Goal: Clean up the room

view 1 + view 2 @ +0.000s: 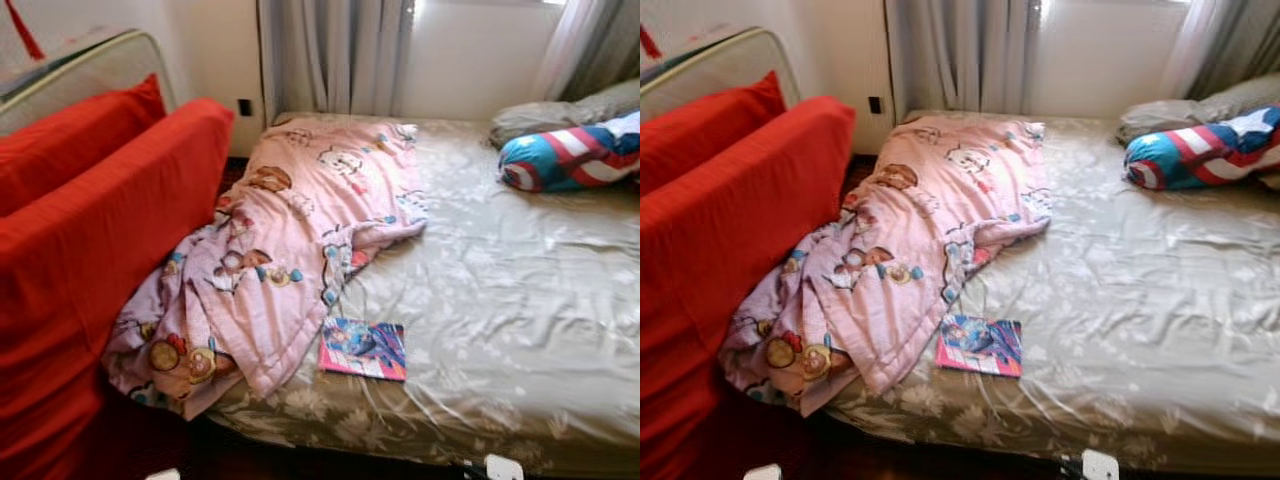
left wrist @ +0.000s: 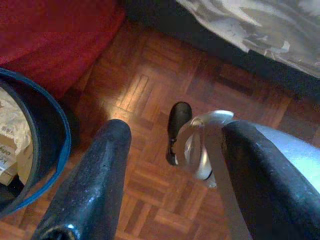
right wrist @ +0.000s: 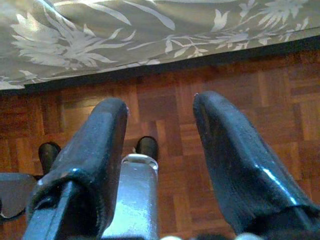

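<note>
- Bedroom with a parquet floor (image 2: pixel 150 100) and a bed (image 1: pixel 520 300) under an olive flowered sheet; grey curtains hang at 12 o'clock.
- At 9 o'clock a red cushion (image 1: pixel 110 240) leans against the bed's side.
- From 12 down to 7 o'clock lies a crumpled pink cartoon blanket (image 1: pixel 290 230), its long axis running diagonally and its lower end hanging over the edge.
- Near the front edge, at about 6 o'clock, a pink-and-blue book (image 1: pixel 363 349) lies flat, just beside the blanket.
- At 2 o'clock a striped blue-red bolster (image 1: pixel 570 155) rests by a grey pillow (image 1: pixel 560 115).
- Left gripper (image 2: pixel 170 165) hangs low over the floor, fingers spread, holding nothing; beside it a blue-rimmed bin (image 2: pixel 35 150) contains crumpled paper.
- Right gripper (image 3: pixel 160 135) also hangs by the bed's edge, fingers spread and empty.
- I judge the book is ahead and above both grippers, roughly between them, so neither arm is clearly nearer.
</note>
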